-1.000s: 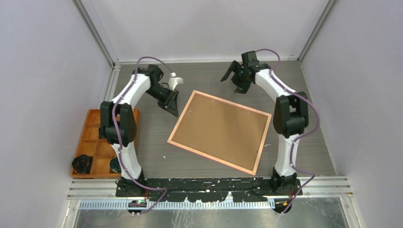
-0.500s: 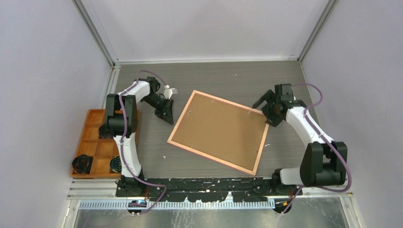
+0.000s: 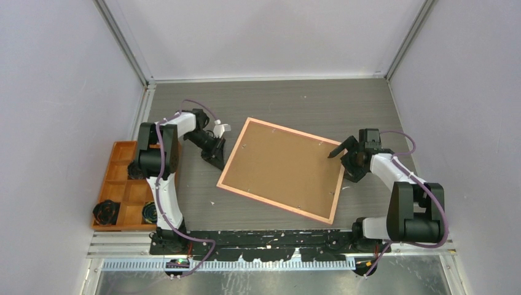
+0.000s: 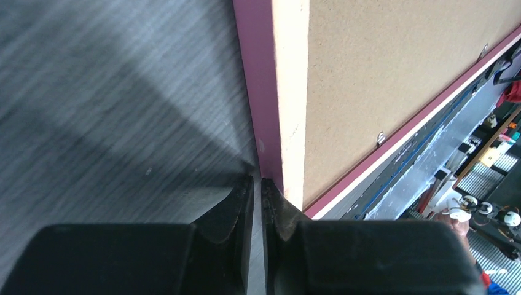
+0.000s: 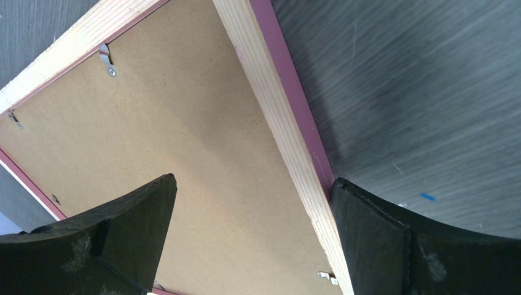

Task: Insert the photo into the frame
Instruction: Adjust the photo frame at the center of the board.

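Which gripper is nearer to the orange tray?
Left. The left gripper sits at the left edge of the frame, right of the orange tray; the right gripper is at the frame's right edge.

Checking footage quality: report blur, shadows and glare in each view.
Top external: sharp, evenly lit, no glare on the frame. Left wrist: table blurred, dark shadow ahead of the left gripper, frame's wood edge washed out. Right wrist: frame crisp, table softer.
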